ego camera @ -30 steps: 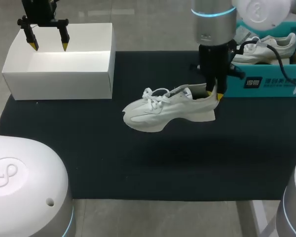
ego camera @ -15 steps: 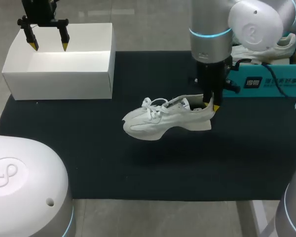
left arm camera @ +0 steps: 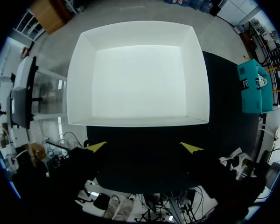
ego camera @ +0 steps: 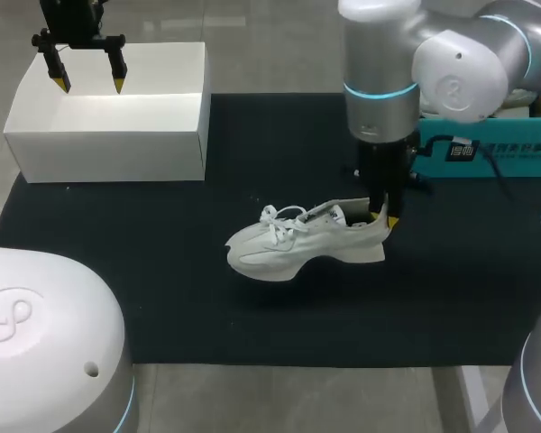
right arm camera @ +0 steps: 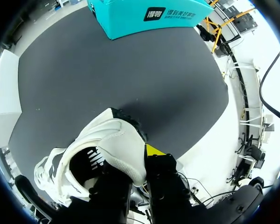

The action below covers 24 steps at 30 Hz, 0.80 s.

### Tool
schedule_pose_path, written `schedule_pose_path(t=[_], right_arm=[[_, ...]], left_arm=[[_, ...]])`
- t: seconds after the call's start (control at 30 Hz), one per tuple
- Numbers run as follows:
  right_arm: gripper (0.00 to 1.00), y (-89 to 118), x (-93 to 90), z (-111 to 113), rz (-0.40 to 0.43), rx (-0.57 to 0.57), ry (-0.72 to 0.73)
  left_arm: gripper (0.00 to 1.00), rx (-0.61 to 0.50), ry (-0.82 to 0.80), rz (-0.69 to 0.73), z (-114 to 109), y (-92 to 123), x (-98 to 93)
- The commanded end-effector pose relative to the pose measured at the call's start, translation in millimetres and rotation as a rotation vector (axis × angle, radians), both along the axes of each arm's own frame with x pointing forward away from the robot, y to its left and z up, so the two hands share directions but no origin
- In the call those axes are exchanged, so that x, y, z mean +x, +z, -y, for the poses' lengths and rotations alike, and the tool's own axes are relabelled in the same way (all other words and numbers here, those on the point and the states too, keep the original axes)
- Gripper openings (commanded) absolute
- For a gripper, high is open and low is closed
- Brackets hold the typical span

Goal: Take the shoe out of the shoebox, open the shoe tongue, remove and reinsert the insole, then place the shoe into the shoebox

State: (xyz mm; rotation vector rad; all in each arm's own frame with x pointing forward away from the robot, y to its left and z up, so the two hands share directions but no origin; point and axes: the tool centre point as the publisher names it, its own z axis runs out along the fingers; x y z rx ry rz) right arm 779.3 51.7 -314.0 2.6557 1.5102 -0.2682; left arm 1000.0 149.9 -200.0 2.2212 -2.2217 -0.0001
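Observation:
A white sneaker (ego camera: 302,238) hangs just above the black mat, toe pointing left, held by its heel collar. My right gripper (ego camera: 382,216) is shut on that collar; in the right wrist view the heel (right arm camera: 123,149) sits between the fingers, one yellow tip (right arm camera: 154,150) showing outside it. The laces (ego camera: 284,221) are tied. The white shoebox (ego camera: 108,113) stands open and empty at the back left. My left gripper (ego camera: 88,79) hovers open over its far side; in the left wrist view the box (left arm camera: 137,74) lies ahead of the spread tips (left arm camera: 144,147).
A teal box (ego camera: 500,144) with another white shoe stands at the back right, behind my right arm; it shows in the right wrist view (right arm camera: 151,14) too. A black mat (ego camera: 207,307) covers the table.
My right arm has carried the sneaker forward and slightly left, away from the teal box. The left arm has stayed still.

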Motion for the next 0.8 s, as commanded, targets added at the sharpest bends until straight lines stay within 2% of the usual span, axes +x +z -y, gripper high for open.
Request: schedule_pose_path(t=[0.03,0.3,0.7,0.8], right_arm=[[0.0,-17.8,-8.0,0.2,0.126,-0.077,-0.803],[0.0,-41.7,-9.6,5.4,0.105,-0.068,-0.831],[0.0,-44.8,-4.8,6.4,0.1,-0.06,-0.927],[0.0,-44.0,-3.2,7.5,0.081,-0.091,-0.964]], left_arm=[[1.0,0.0,0.0,0.0,0.0,0.0,0.0],[1.0,0.0,0.0,0.0,0.0,0.0,0.0],[1.0,0.0,0.0,0.0,0.0,0.0,0.0],[1.0,0.0,0.0,0.0,0.0,0.0,0.0]])
